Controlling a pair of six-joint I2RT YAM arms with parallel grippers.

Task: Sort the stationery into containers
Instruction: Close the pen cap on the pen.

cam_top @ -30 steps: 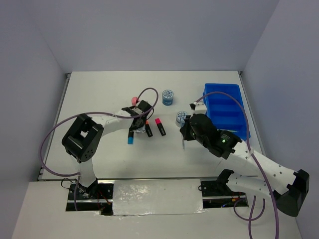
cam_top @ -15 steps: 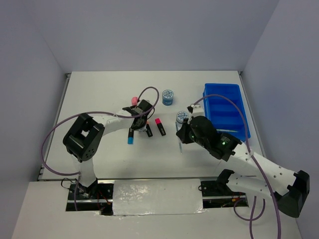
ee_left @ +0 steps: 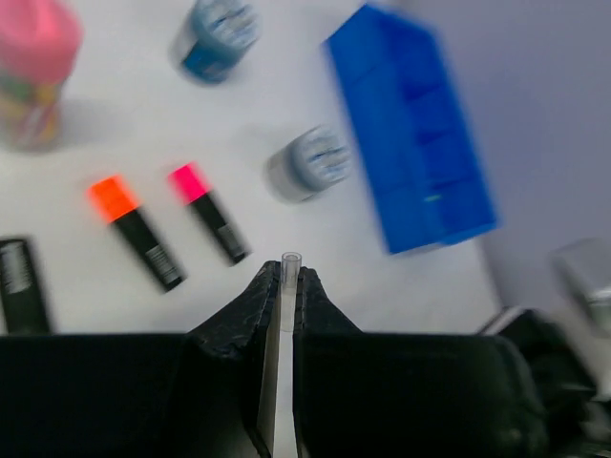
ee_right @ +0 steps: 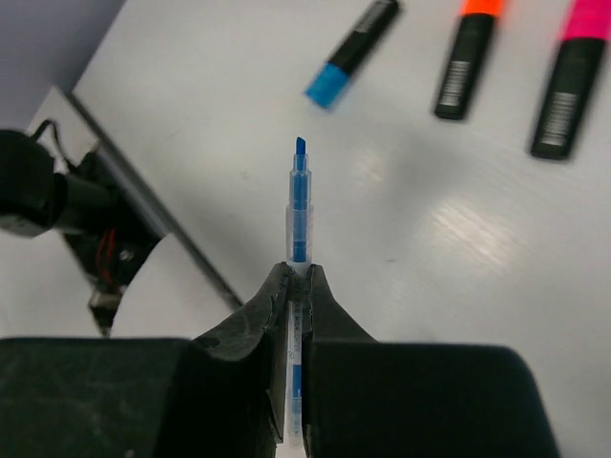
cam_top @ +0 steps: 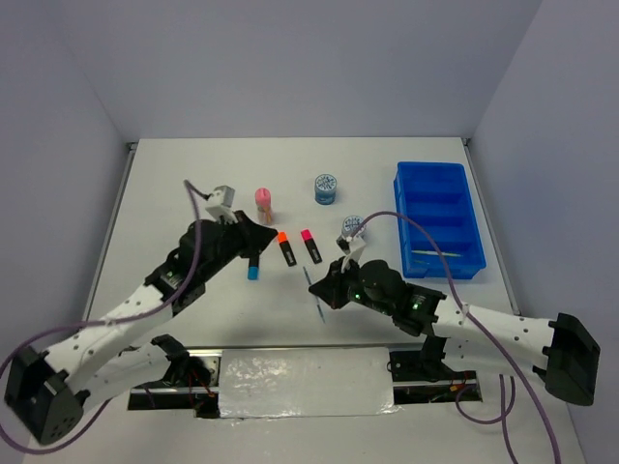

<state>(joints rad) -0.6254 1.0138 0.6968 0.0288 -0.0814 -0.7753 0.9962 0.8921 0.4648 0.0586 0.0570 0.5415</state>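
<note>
The left jaws are hanging over the left middle of the worktop (cam_top: 174, 184), pinched shut on a thin clear pen (ee_left: 285, 315). That pen is running straight out between the jaw tips. Its open end is poking just past them and aiming towards the right side, where the blue tray (cam_top: 455, 184) is sitting.

Ahead of it the orange highlighter (cam_top: 286, 249) and pink highlighter (cam_top: 310, 246) are lying side by side, close but apart, caps to the far side. The blue-capped highlighter (cam_top: 252, 268) is lying just to their left, cap towards the near edge. One patterned roll (cam_top: 350, 228) is standing between the highlighters and the tray, and a second roll (cam_top: 327, 188) is standing farther back. The pink-topped tube (cam_top: 262, 203) is standing upright beyond the left jaws.

The right jaws are hovering near the middle, closed tight on a blue pen (ee_right: 299, 215). Its long axis is lining up with the jaws, blue tip leading towards the far side. A pale pen (cam_top: 437, 253) is lying crosswise at the near end of the tray.
</note>
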